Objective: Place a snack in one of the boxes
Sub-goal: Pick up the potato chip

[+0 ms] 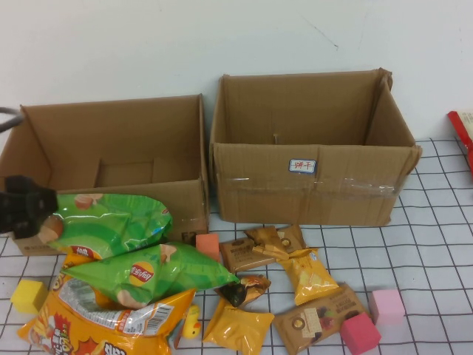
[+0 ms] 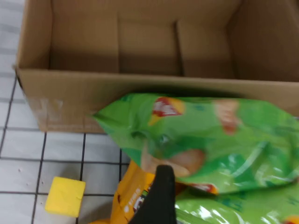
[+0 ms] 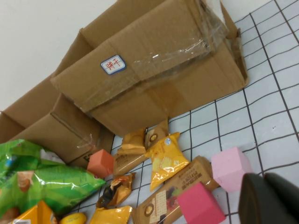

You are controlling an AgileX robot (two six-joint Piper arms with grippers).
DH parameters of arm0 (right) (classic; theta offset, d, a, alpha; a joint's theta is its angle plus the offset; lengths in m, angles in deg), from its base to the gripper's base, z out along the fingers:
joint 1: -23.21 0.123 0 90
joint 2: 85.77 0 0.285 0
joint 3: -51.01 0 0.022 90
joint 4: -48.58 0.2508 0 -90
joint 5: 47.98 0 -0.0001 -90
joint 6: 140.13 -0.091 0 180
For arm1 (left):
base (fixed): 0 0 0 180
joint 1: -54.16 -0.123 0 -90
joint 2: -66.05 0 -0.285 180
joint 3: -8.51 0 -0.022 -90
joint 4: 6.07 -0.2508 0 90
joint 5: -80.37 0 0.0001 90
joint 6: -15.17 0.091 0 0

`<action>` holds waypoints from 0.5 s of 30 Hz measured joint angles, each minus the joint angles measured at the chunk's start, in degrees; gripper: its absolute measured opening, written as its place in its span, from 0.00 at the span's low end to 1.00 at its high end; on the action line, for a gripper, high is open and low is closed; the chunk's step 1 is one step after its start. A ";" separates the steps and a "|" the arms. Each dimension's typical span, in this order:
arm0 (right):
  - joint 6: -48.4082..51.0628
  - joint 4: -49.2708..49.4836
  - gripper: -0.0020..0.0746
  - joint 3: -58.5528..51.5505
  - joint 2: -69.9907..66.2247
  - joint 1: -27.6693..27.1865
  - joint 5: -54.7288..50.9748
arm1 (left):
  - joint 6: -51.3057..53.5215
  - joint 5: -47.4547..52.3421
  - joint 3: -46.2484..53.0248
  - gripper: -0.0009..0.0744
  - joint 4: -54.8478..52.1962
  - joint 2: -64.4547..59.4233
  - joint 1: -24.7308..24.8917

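Note:
Two open cardboard boxes stand at the back: the left box (image 1: 185,194) and the right box (image 1: 347,188), which has a white label. My left gripper (image 1: 28,205) is at the left box's front left corner, open near a green chip bag (image 1: 111,222) resting against the box's front wall. In the left wrist view the bag (image 2: 205,140) lies just below the box's rim (image 2: 140,77), and one black finger (image 2: 161,196) shows. My right gripper (image 3: 270,199) is shut and empty, well above the table near a pink cube (image 3: 230,167); it is out of the high view.
A second green chip bag (image 1: 151,272) and an orange chip bag (image 1: 103,325) lie at the front left. Several small yellow and brown snack packs (image 1: 310,275) lie before the right box. There are foam cubes: yellow (image 1: 29,296), orange (image 1: 208,245), pink (image 1: 387,305) and magenta (image 1: 360,333).

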 joint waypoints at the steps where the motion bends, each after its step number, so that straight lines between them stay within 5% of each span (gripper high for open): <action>1: 0.13 0.00 0.02 0.00 0.00 0.00 0.00 | -0.59 -0.73 -0.10 0.87 0.00 -2.07 0.00; 15: 0.44 0.00 0.02 0.00 0.00 0.00 -0.22 | -1.31 -12.63 -0.55 0.88 2.78 -18.47 0.00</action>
